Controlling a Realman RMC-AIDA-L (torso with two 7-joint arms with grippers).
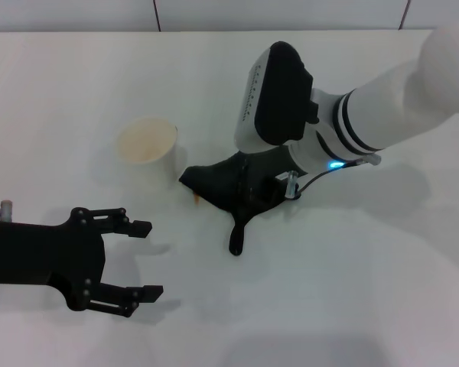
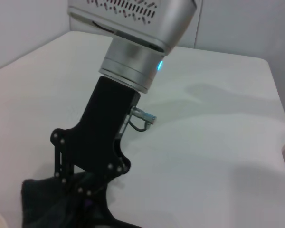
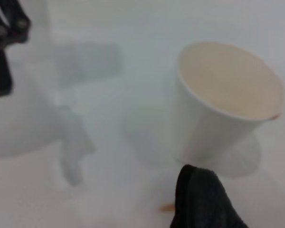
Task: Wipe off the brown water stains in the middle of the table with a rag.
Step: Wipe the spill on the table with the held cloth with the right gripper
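Observation:
My right gripper (image 1: 243, 186) is shut on a black rag (image 1: 218, 186) and presses it onto the white table (image 1: 367, 298) at the middle. A thin tail of the rag trails toward the front. A small orange-brown stain (image 1: 195, 198) peeks out at the rag's left edge; the right wrist view shows it (image 3: 167, 207) beside the rag's corner (image 3: 199, 202). The left wrist view shows the right gripper (image 2: 83, 187) sunk into the rag (image 2: 52, 206). My left gripper (image 1: 147, 260) is open and empty, low over the table at the front left.
A cream-white paper cup (image 1: 147, 144) stands upright just left of the rag, close to the stain, and also shows in the right wrist view (image 3: 228, 104). The table's far edge meets a wall at the back.

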